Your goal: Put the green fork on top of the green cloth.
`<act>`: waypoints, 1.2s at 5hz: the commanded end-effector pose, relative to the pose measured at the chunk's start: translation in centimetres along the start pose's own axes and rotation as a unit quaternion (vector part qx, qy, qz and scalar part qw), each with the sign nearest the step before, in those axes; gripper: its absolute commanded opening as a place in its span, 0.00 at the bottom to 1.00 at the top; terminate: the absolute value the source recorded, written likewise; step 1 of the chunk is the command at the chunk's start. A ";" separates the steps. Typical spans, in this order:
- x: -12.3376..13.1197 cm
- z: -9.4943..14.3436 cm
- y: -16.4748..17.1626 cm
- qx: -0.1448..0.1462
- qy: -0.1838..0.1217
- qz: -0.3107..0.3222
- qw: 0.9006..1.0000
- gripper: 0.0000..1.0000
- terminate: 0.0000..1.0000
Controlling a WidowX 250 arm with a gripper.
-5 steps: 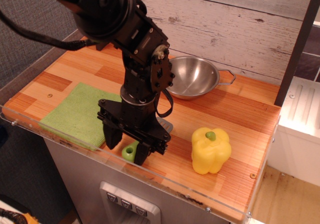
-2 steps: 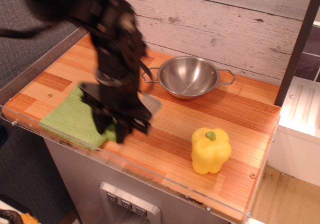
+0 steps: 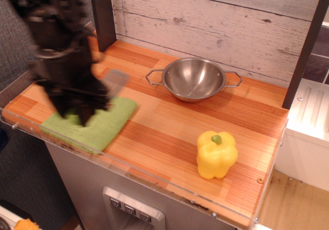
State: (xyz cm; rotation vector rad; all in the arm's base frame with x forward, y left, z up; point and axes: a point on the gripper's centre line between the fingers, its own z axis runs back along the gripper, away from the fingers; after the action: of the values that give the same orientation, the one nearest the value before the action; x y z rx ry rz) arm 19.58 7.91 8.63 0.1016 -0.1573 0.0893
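Observation:
My gripper point(image 3: 77, 114) is motion-blurred and hangs over the green cloth point(image 3: 110, 119), which lies flat at the front left of the wooden counter. It is shut on the green fork. The fork's grey slotted head point(image 3: 116, 81) sticks out to the right of the gripper, above the cloth's far edge. The light-green handle is hidden between the blurred fingers. The arm covers the left part of the cloth.
A steel bowl point(image 3: 194, 78) with two handles stands at the back middle. A yellow pepper point(image 3: 216, 154) with a green stem stands at the front right. A clear plastic lip point(image 3: 154, 176) runs along the front edge. A dark post point(image 3: 103, 14) rises at the back left.
My gripper has carried the fork left from the front middle of the counter to above the green cloth. The bowl and the pepper have not moved.

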 end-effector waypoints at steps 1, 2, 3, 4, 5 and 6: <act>-0.6 -2.7 2.8 0.029 0.037 0.023 0.999 0.00 0.00; 0.5 -4.1 3.0 0.031 0.050 0.017 0.998 0.00 0.00; 1.4 -4.8 3.0 0.039 0.055 0.014 0.998 0.00 0.00; 2.1 -5.2 3.2 0.043 0.056 0.016 0.997 0.00 0.00; 2.3 -5.5 2.8 0.045 0.057 0.013 0.997 0.00 0.00; 2.3 -5.9 2.4 0.044 0.063 0.008 0.997 1.00 0.00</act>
State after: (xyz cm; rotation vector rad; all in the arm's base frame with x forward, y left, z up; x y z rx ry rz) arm 22.14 10.82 2.68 0.1696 0.0024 0.1212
